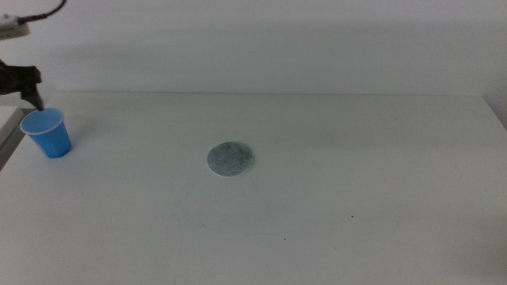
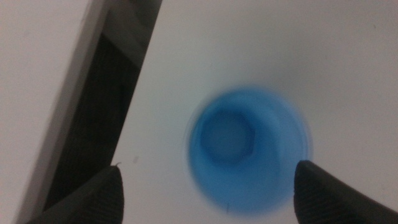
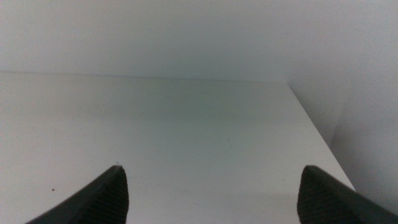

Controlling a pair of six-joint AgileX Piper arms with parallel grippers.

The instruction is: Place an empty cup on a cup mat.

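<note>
One cup (image 1: 47, 133) sits upright near the table's (image 1: 333, 214) far left corner, one cup mat (image 1: 230, 159) lies mid-table well apart, the left gripper (image 2: 208, 186) hovers spread wide over the blurry cup, mostly cut off, and the right gripper (image 3: 211, 193) is open too.

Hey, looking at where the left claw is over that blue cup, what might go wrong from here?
1. The cup stands near the table's left edge; a nudge from the open left claw coming down could tip it off.
2. The light cup may tip over if one jaw touches first.
3. The cup mat is much wider than the cup's base, but it could still land off-centre. The right claw waits, open.
</note>
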